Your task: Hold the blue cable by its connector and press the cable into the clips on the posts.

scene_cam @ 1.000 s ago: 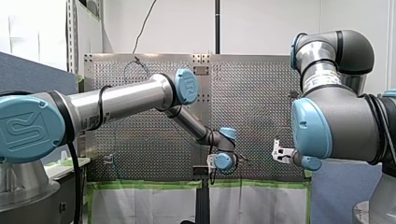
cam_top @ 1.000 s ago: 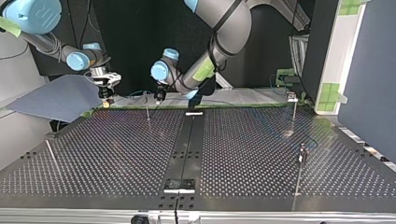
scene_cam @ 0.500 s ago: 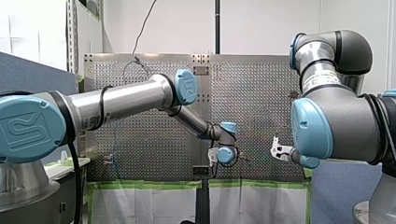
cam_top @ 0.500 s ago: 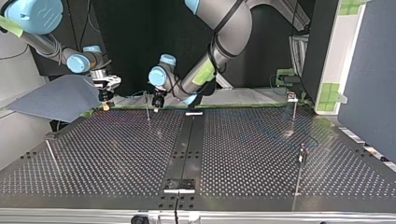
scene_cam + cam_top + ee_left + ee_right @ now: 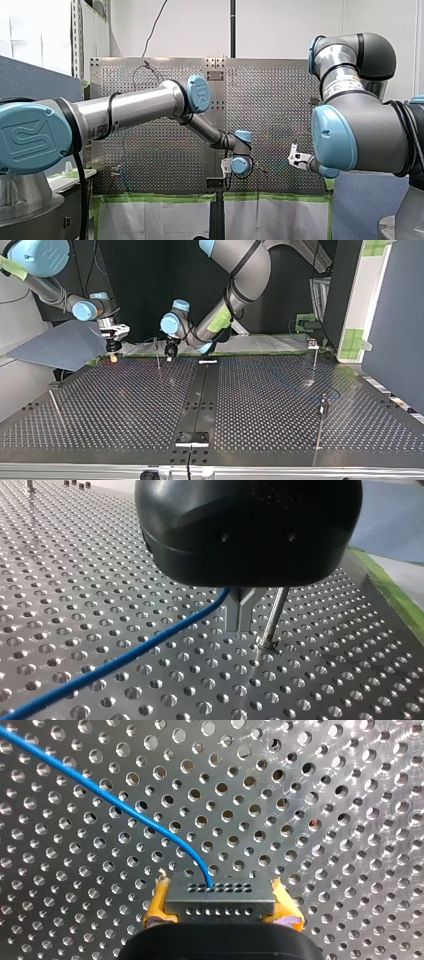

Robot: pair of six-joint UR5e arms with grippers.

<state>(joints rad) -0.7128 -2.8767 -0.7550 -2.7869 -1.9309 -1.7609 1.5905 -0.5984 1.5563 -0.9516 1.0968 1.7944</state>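
In the right wrist view a grey connector (image 5: 220, 899) sits between the yellow pads (image 5: 156, 906) of my right gripper (image 5: 220, 912), which is shut on it. The blue cable (image 5: 100, 795) leaves the connector and runs off over the perforated plate. In the left wrist view my left gripper (image 5: 242, 617) has its metal fingers closed, and the blue cable (image 5: 110, 665) runs in to them. A thin metal post (image 5: 273, 615) stands right beside those fingers. In the top view my left gripper (image 5: 170, 351) hangs next to that post (image 5: 158, 354), and my right gripper (image 5: 114, 344) is further left.
Other posts stand at the top view's right (image 5: 314, 352) (image 5: 322, 412), and a thin rod (image 5: 56, 407) leans at its left. A dark centre rail (image 5: 197, 400) crosses the perforated table. A blue-grey panel (image 5: 60, 345) lies beside my right gripper.
My left wrist has shifted slightly toward the post at the table's far edge. My right gripper has risen a little with the connector still in it.
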